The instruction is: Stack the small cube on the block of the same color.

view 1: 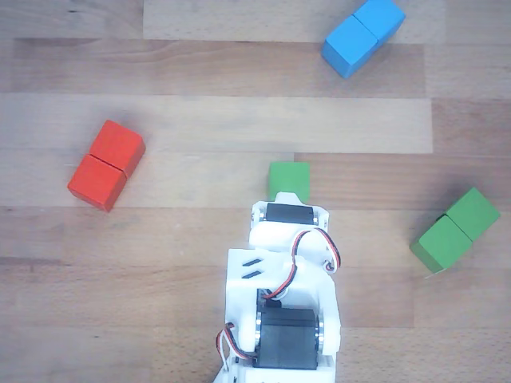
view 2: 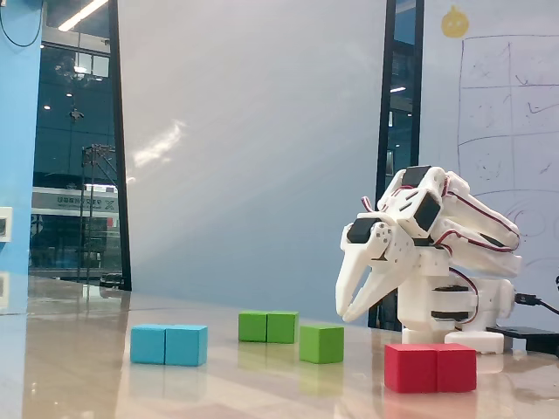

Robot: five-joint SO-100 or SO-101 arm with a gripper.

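Observation:
The small green cube (view 1: 289, 179) lies on the wooden table, just beyond the arm's wrist in the other view. In the fixed view the cube (view 2: 321, 343) sits on the table below and a little left of my gripper (view 2: 347, 312). The gripper hangs above the table with its fingertips together and holds nothing. In the other view the fingers are hidden under the white wrist. The green block (view 1: 455, 230), two cubes with a seam, lies at the right, apart from the cube. In the fixed view the block (view 2: 268, 326) lies behind and left of the cube.
A red double block (view 1: 106, 165) lies at the left and a blue double block (view 1: 363, 36) at the top right in the other view. In the fixed view the red block (view 2: 431, 367) is nearest the camera and the blue block (view 2: 169, 345) is at the left.

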